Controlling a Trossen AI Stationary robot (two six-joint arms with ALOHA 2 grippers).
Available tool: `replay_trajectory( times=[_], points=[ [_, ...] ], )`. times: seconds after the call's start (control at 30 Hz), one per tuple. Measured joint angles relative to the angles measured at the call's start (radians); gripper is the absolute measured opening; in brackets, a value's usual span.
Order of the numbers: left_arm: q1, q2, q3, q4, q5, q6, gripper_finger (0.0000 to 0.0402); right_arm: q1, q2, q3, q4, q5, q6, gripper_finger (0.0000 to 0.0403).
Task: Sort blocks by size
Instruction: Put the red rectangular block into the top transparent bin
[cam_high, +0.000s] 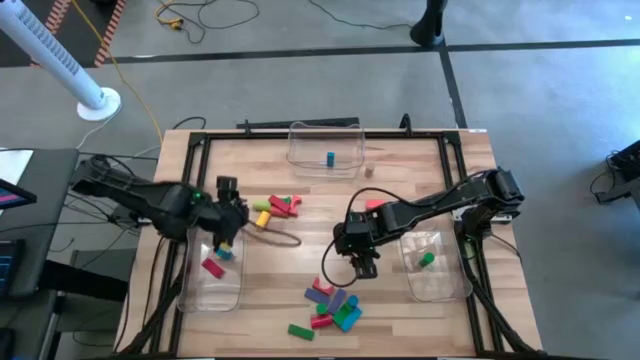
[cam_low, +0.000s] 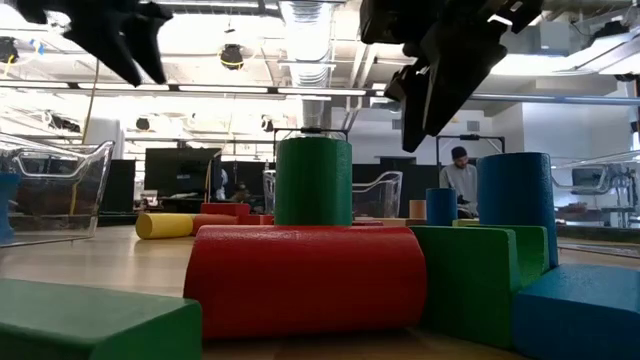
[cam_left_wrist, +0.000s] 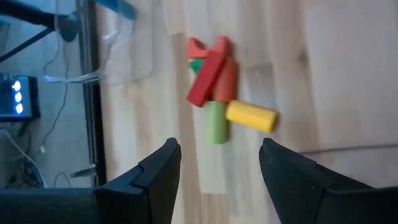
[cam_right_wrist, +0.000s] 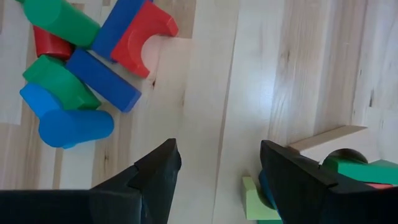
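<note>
With both sets of fingers spread and empty, I'd drop the right gripper (cam_high: 362, 268) squarely over one block in the near pile (cam_high: 331, 305) on the counter (cam_high: 300, 260), while the left gripper (cam_high: 226, 236) hangs beside the red-and-yellow cluster (cam_high: 275, 207).

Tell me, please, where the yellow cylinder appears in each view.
High view: yellow cylinder, left of centre, in the upper block cluster.
Low view: lying on the table, left, far back.
Left wrist view: at the cluster's near end.
Right wrist view: not in it.
Shared landmark: the red bar lying close by.
</note>
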Motion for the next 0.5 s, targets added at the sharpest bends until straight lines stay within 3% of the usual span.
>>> replay_trajectory(
  times=[0.23, 0.5],
  points=[
    [0.146, -0.001, -0.007, 0.144, 0.174, 0.14, 0.0209, 0.039, 0.0, 0.0, -0.002, 0.0, 0.0, 0.0255],
    [0.215, 0.0, -0.094, 0.3, 0.331, 0.238, 0.0209, 0.103, 0.0, 0.0, 0.007, 0.0, 0.014, 0.0255]
  ],
)
